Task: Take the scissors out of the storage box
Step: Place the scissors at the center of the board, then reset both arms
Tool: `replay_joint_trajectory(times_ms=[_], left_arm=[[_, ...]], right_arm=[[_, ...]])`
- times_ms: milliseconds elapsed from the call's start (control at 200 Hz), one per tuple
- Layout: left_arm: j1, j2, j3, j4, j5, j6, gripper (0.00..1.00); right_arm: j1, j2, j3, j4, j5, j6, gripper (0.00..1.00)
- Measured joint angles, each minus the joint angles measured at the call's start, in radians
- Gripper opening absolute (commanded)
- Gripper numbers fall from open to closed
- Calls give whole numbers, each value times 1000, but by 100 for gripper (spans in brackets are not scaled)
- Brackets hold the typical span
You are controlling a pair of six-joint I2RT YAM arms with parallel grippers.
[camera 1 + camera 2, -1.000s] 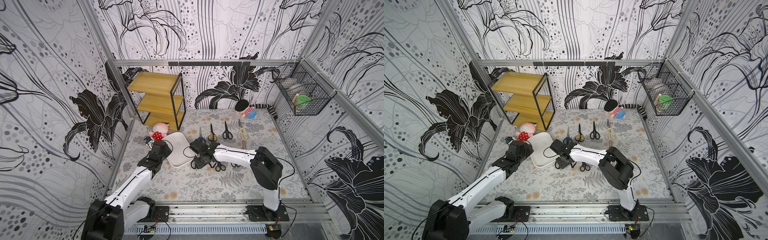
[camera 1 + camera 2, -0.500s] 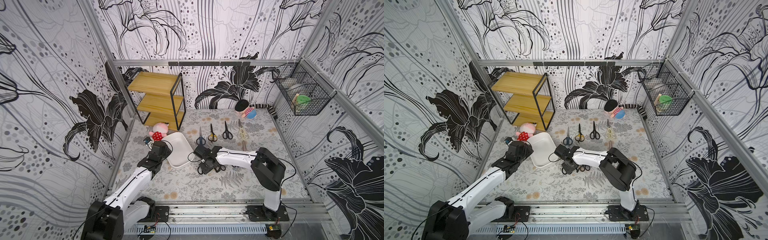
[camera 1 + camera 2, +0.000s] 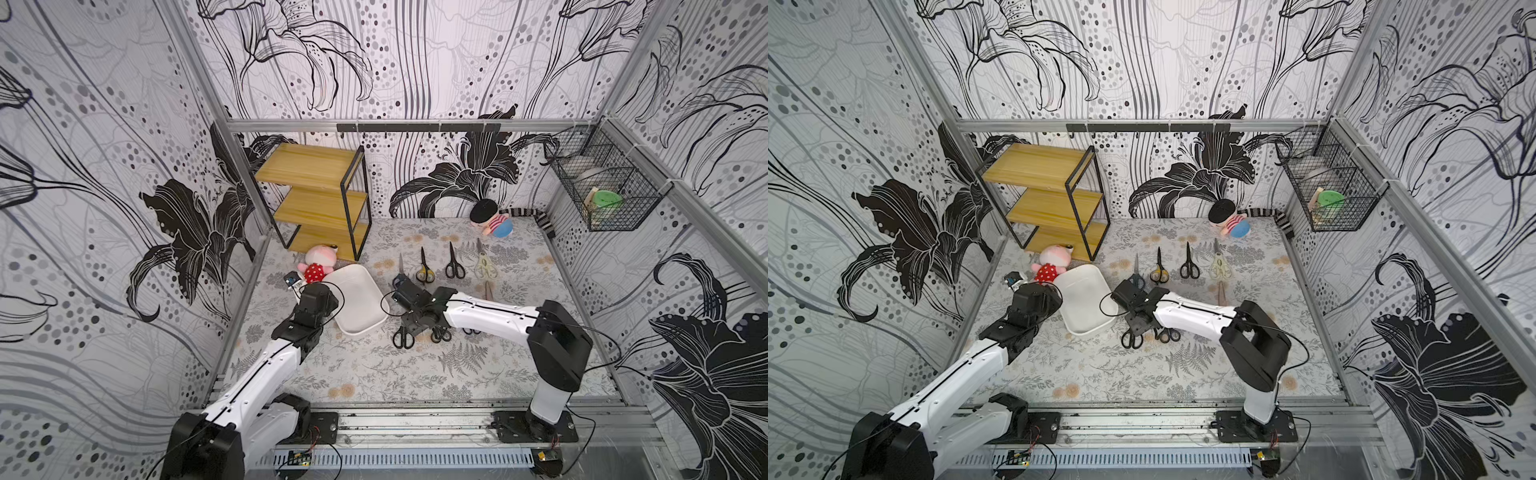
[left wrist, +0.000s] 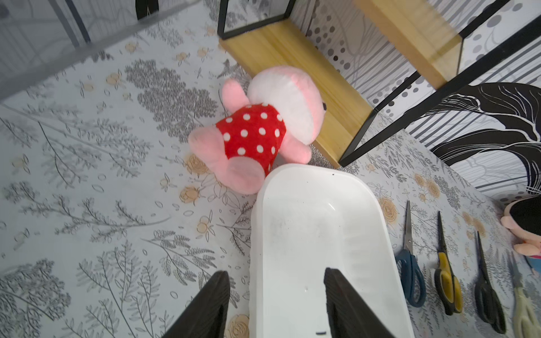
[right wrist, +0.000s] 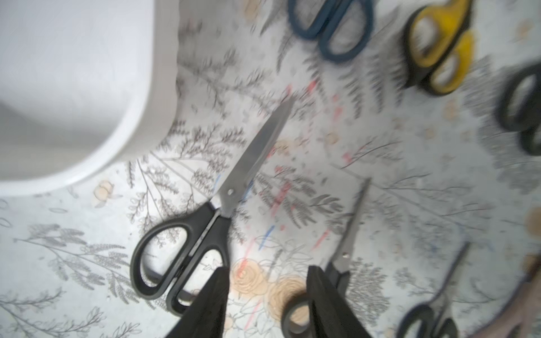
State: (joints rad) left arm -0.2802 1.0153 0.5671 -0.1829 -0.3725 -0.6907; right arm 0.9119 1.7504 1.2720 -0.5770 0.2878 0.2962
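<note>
Shallow white plastic storage box (image 3: 359,299) looks empty, metal-bladed scissors (image 5: 228,193) lie right of it; my right gripper (image 5: 268,269) gapes, holding nothing.

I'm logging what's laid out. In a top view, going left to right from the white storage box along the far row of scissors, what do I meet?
storage box → dark blue scissors → yellow-black scissors → black scissors → cream scissors
</note>
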Motion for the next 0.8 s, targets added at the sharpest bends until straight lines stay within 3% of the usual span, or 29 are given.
replay_joint_trajectory(times_ms=[105,170,325,456,661,801], left_arm=[[0,16,0,53,-31,97,62],[1,34,-10,104,-37,158,70],[4,67,-80,261,-33,288,88],[33,94,-134,385,-5,375,90],[71,176,-230,675,13,487,91],[80,220,-310,827,18,515,91]], right_arm=[[-125,-95,-24,67,34,-34,48],[-230,-163,-85,149,52,-71,47],[-513,-323,-365,415,55,-148,46],[-704,-349,-552,595,29,-189,45],[-748,-365,-861,1002,34,-261,45],[-748,-358,-924,1202,62,-300,46]])
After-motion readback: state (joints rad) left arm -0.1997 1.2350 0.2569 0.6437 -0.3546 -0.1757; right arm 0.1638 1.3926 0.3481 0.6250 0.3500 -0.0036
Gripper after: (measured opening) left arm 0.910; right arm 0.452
